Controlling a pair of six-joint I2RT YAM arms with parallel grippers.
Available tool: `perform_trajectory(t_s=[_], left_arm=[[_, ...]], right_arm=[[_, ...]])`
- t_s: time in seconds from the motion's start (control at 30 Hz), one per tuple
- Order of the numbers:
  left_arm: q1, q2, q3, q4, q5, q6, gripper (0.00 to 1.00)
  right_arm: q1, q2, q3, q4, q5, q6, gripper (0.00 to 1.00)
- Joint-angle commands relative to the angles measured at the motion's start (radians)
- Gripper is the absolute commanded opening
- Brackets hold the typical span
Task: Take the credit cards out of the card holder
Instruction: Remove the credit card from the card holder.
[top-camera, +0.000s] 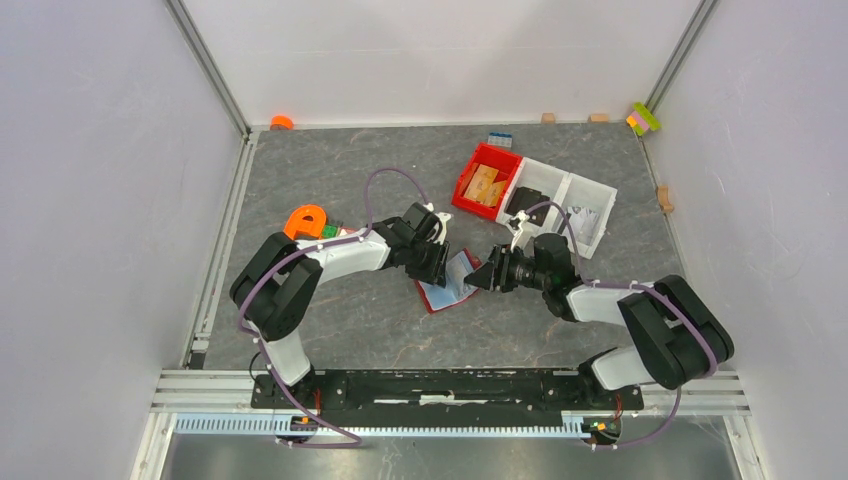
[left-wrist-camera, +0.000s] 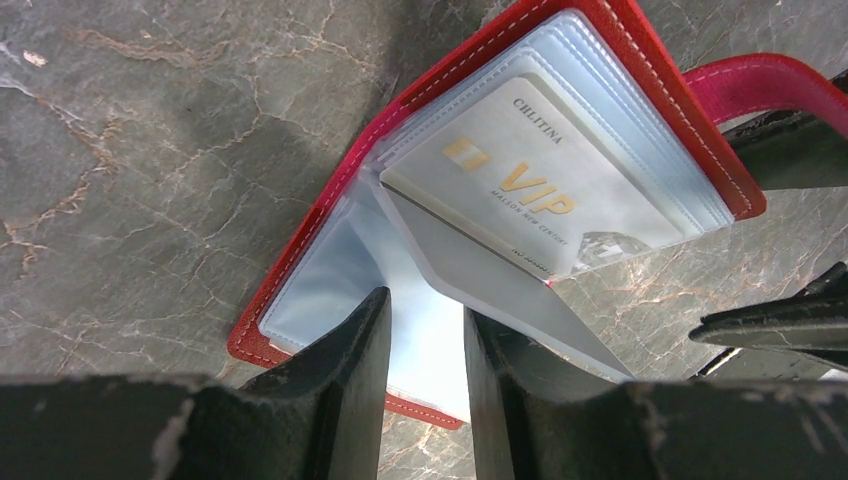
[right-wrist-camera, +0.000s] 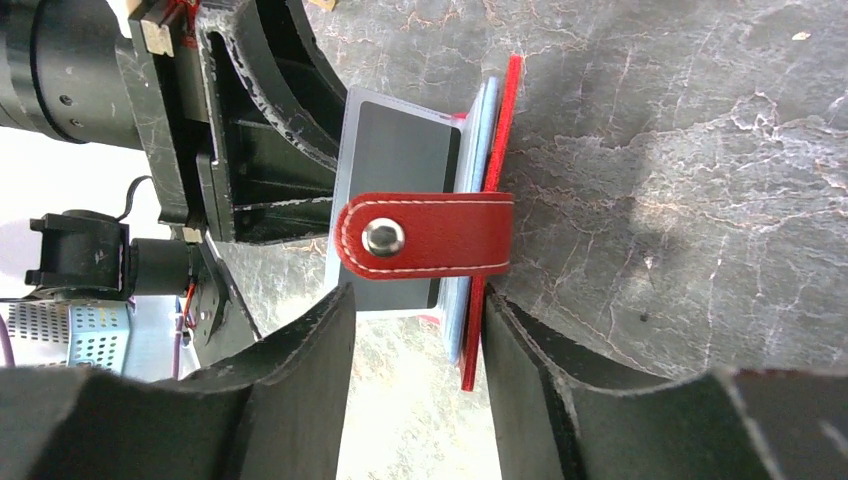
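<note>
Fingers (left-wrist-camera: 330, 390) of the left gripper (left-wrist-camera: 425, 380) stand narrowly apart over the card holder (top-camera: 447, 283) at mid-table, with only a clear sleeve showing between them. The right gripper (right-wrist-camera: 415, 390) gapes around its raised right cover. A snap strap (right-wrist-camera: 430, 235) crosses the grey card (right-wrist-camera: 395, 160). A VIP card (left-wrist-camera: 530, 180) sits sleeved. The red bin (top-camera: 462, 190) stands just right of centre at the back. The holder spreads open left to right.
</note>
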Motion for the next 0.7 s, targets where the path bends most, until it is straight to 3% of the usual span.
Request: perform_trajectory(t_s=[0.0,0.23,0.4,0.5,0.67], left_arm=[[0.001,-0.022,0.006,-0.027,-0.036,0.013,0.4],[0.001,-0.022,0.002,-0.019,-0.031,0.01,0.4],[0.001,-0.033,-0.001,-0.015,-0.04,0.006,0.38],[0.001,-0.162,-0.078,0.062,-0.097,-0.008,0.35],[0.02,-0.394,-0.224,0.19,-0.157,-0.035,0.42]], right_arm=[[0.006,0.027,0.006,0.036,0.005,-0.008,0.52],[0.033,0.061,0.029,0.007,0.04,-0.029,0.45],[0.036,0.079,0.034,0.014,0.037,-0.021,0.26],[0.037,0.038,0.024,0.004,0.061,-0.027,0.18],[0.034,-0.066,-0.015,-0.006,0.145,-0.05,0.05]])
